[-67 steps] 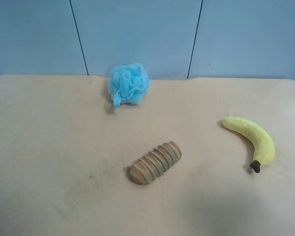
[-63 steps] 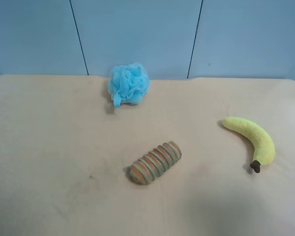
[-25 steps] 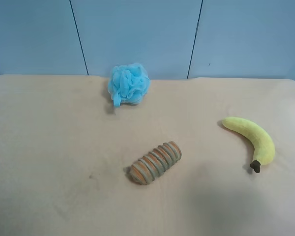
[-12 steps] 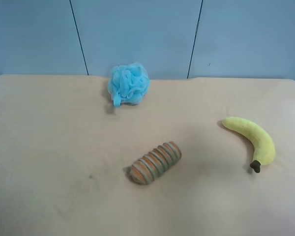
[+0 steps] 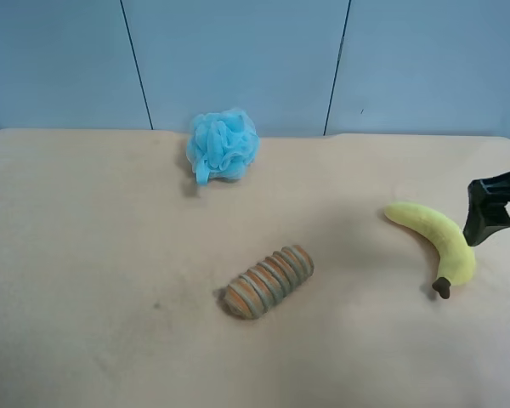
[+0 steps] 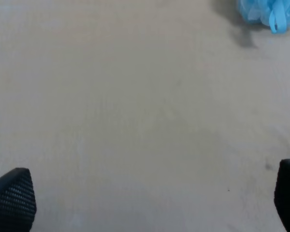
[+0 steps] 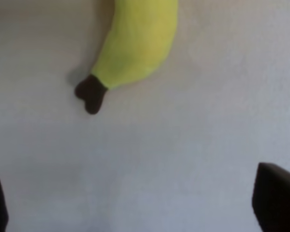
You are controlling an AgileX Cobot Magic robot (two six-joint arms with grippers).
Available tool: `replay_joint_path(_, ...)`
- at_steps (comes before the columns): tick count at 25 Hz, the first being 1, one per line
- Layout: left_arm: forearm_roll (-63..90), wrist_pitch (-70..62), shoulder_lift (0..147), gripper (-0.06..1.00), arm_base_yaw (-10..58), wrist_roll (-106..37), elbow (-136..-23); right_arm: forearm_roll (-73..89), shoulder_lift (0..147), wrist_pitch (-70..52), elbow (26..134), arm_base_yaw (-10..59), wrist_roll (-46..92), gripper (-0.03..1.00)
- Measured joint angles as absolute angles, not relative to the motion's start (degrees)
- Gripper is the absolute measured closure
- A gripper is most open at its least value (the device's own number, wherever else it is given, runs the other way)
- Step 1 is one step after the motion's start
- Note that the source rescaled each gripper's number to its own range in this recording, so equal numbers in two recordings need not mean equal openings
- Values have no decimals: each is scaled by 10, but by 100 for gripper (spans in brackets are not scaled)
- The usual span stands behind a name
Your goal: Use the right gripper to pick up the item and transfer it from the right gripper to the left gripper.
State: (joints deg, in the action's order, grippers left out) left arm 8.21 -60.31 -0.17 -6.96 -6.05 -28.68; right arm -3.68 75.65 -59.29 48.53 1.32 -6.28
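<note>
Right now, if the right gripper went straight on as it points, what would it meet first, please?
Probably the bare table, just short of the banana and its brown stem; depth is unclear.

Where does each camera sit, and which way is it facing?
Exterior high: mounted high, looking down across the table toward the blue wall; pouf, striped roll, banana, right end effector at its right edge.
Right wrist: on the right arm, facing down at the banana's stem end; fingertips wide apart.
Left wrist: on the left arm, facing down at table and pouf; left end effector fingertips wide apart.
Shared: banana in exterior and right wrist; pouf in exterior and left wrist.
</note>
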Motion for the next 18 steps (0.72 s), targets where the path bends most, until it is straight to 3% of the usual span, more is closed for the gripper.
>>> replay_joint_path(8, 82, -603, -2, -6, -70, -60, -287, -38, 830, -515, 487, -34, -62, -3)
replay_joint_path(18, 82, -603, -2, -6, -70, -60, -287, -40, 918, -430, 487, -36, -43, -3)
